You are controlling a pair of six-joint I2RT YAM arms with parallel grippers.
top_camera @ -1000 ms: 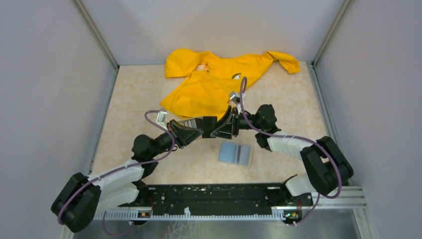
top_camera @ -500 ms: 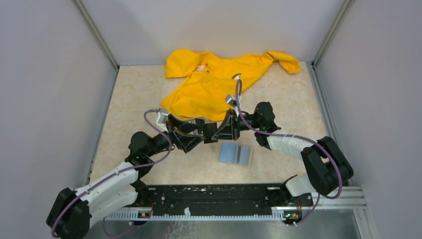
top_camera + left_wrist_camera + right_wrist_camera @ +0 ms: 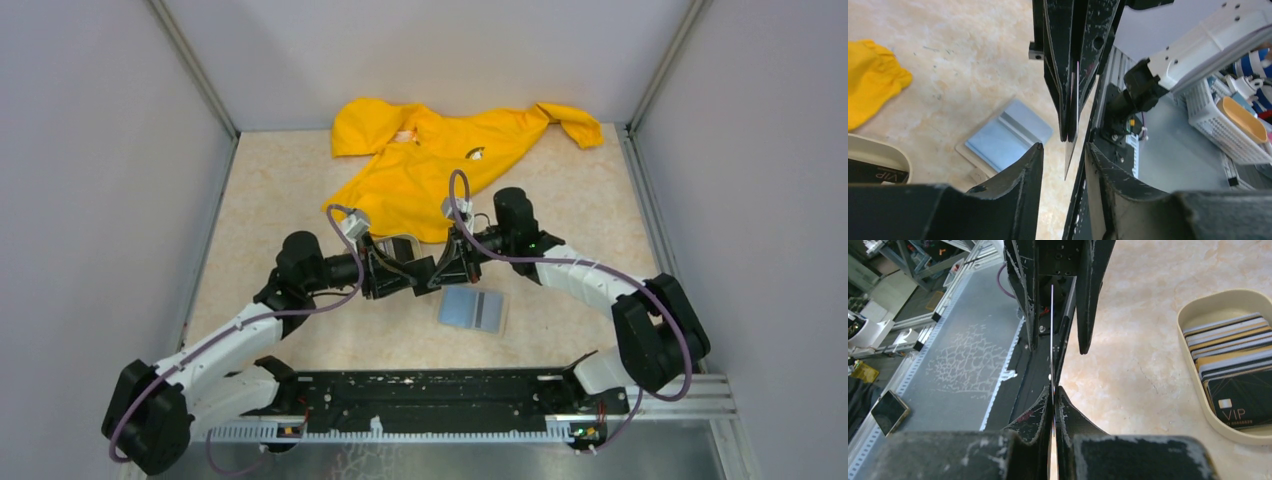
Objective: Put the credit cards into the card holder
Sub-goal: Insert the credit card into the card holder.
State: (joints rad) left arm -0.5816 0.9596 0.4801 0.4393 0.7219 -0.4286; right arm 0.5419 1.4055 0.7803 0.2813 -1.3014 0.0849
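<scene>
Progress: early, by judgement; cannot tell whether any card already sits in a pocket.
Card holder [image 3: 472,309]: lies open on the table [image 3: 270,200], bluish inside up, just on the near side of both grippers.
Credit cards [image 3: 1230,347]: mostly stacked on edge in the beige tray [image 3: 1193,305], a dark "VIP" one at the front.
Left to do: bring each card over and slide it into the holder.
Card in hand [image 3: 1068,155]: one only, edge-on in the air above the table, apart from tray and holder.
Right gripper [image 3: 1052,390]: pinched tight on one end of that card.
Left gripper [image 3: 1063,146]: fingers parted, one either side of the card's free end; no pressing visible.
Step, by judgement: a hand-over or re-grip between the arms.
Arm pose: both forearms reach inward over mid-table, grippers tip to tip and well up.
Bystander: yellow garment [image 3: 430,160], crumpled at the far side.
</scene>
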